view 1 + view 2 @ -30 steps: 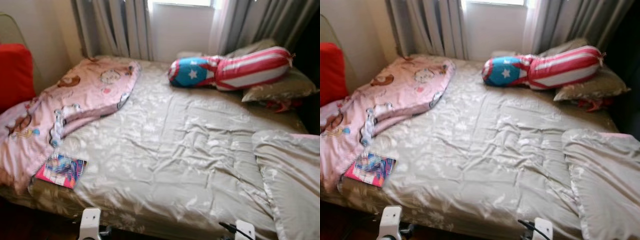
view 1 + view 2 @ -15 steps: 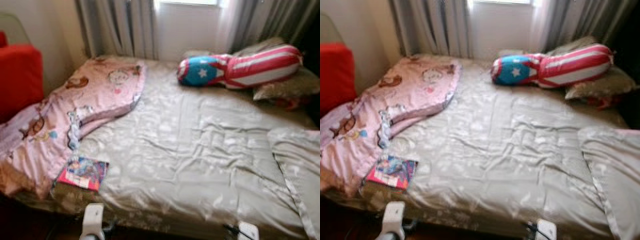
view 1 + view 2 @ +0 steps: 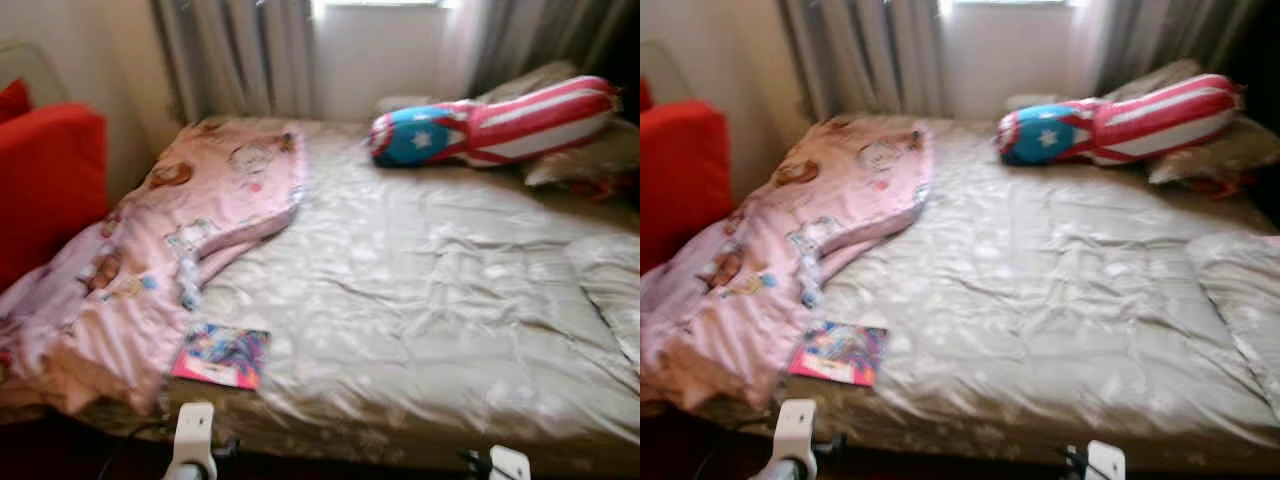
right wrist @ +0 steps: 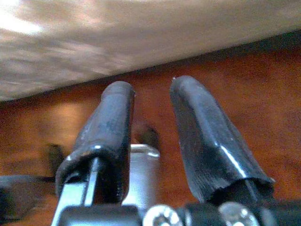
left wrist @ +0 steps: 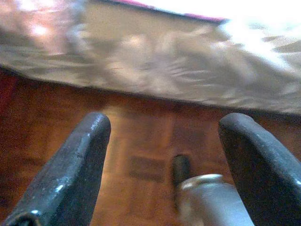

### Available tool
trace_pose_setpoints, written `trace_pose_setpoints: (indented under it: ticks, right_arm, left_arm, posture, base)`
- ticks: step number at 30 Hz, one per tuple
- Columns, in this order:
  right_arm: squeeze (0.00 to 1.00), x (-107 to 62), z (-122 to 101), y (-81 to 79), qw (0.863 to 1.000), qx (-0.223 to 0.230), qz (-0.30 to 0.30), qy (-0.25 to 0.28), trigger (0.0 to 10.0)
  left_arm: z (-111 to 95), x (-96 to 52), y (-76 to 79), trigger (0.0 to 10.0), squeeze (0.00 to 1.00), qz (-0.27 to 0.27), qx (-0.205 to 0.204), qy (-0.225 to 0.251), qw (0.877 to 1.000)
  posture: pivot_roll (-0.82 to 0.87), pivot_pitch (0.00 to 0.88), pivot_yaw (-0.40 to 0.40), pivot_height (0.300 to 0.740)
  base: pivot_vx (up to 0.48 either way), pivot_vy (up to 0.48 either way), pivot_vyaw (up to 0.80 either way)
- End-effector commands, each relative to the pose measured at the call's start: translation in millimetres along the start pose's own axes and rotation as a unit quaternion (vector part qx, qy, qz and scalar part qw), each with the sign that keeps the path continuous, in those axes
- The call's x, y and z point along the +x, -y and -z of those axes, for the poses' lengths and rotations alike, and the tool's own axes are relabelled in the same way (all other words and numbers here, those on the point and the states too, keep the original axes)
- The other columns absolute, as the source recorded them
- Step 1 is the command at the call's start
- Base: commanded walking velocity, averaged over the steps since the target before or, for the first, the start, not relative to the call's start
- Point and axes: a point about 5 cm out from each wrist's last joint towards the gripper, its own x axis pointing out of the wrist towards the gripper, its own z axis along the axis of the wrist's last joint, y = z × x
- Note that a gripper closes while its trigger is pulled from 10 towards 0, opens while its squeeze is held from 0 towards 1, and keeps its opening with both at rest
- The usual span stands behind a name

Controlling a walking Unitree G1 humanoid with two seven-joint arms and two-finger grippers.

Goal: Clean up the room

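Left eye view looks down on a bed (image 3: 430,310) under a wrinkled beige floral bedspread. A pink cartoon-print blanket (image 3: 170,250) is heaped over the left part of the frame, spilling toward the bed's lower left corner. Just beside its lower edge, a colourful thin book (image 3: 222,355) lies flat near the bed's front edge. At the upper right a red, white and blue bolster pillow (image 3: 490,125) with a white star rests by beige pillows (image 3: 590,160). A red cushion (image 3: 45,185) stands at the left edge, and grey curtains (image 3: 235,55) hang across the top.

In the left wrist view, the left hand (image 5: 162,165) has its fingers spread wide over a reddish wooden floor (image 5: 141,136) below the bed's edge. In the right wrist view, the right hand (image 4: 150,127) hangs over the same floor, fingers slightly apart and pinching nothing.
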Motion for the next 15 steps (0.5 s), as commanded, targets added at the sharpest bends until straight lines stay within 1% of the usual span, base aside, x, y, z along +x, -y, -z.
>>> trace_pose_setpoints:
  ticks: [1, 15]
  right_arm:
    - [0.00, 4.7, -22.6, 22.3, 0.999, -0.021, -0.011, -0.027, 10.0]
    - [0.00, 4.8, -23.2, 21.6, 0.999, -0.030, -0.016, -0.026, 10.0]
  left_arm:
    - [12.2, 1.2, 2.2, 10.0, 0.00, 0.000, 0.032, -0.097, 0.995]
    - [12.4, 1.1, 1.9, 10.0, 0.00, -0.001, 0.031, -0.097, 0.995]
  posture:
    - [0.01, 0.000, -0.081, 0.740]
    - [0.01, 0.000, -0.082, 0.740]
  base:
    - [0.000, 0.480, 0.00]
    - [0.000, 0.480, 0.00]
